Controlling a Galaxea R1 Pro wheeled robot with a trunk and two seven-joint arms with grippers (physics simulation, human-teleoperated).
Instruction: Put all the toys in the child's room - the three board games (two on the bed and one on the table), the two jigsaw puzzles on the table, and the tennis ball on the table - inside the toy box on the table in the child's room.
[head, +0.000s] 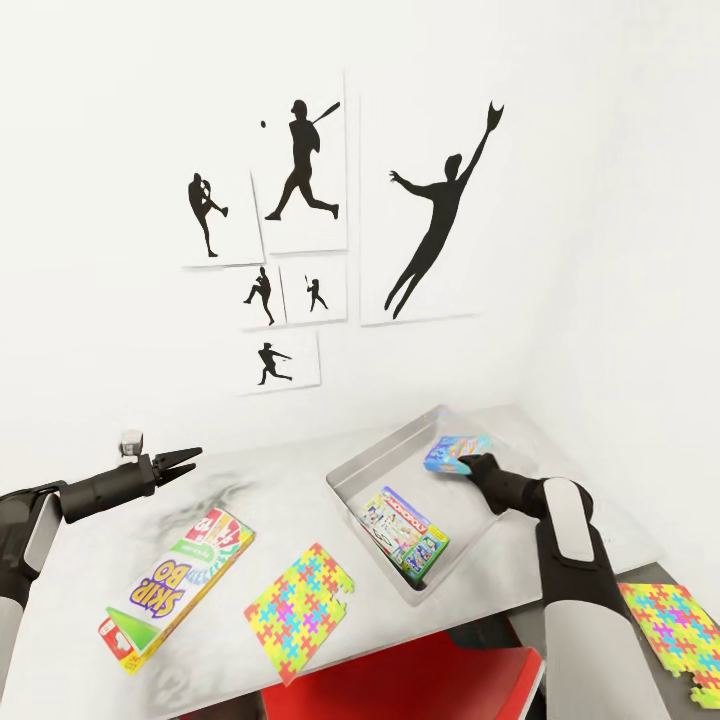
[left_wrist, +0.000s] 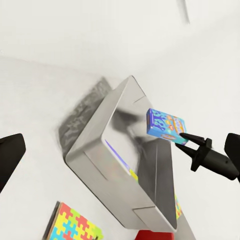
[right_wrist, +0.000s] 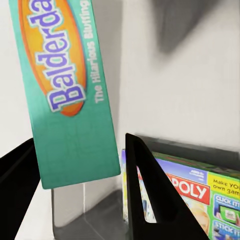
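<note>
My right gripper pinching blue cartoon-printed board game box, above far end of shallow light grey toy box — step: drop-in. Next: lower, release. Bin holds green-edged game box, probably alone. My left gripper spread, idle.

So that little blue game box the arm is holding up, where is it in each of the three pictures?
Head view: the blue game box sits right of centre, above the toy box's far end.
Left wrist view: it is right of centre, over the toy box.
Right wrist view: its teal side is upper left.
Shared landmark: the toy box.
</note>
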